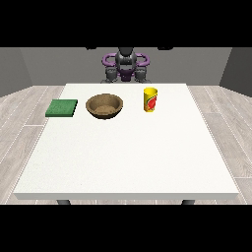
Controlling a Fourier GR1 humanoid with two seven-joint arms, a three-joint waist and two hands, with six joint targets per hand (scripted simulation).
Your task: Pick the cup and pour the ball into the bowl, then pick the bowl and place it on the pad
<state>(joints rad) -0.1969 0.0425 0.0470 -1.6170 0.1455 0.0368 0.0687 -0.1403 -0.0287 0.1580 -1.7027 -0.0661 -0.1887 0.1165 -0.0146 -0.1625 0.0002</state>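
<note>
My hands do not show over the table (123,162), so I cannot tell their state; far from the camera stands the yellow cup (150,99) upright at right, the brown bowl (104,106) left of it, and the green pad (62,108) farthest left.

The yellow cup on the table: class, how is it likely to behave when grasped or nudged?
The yellow cup stands upright and is taller than wide, so a sideways nudge could tip it. Its round wall would probably let it roll once down. It looks rigid, so it likely keeps its shape when grasped.
</note>
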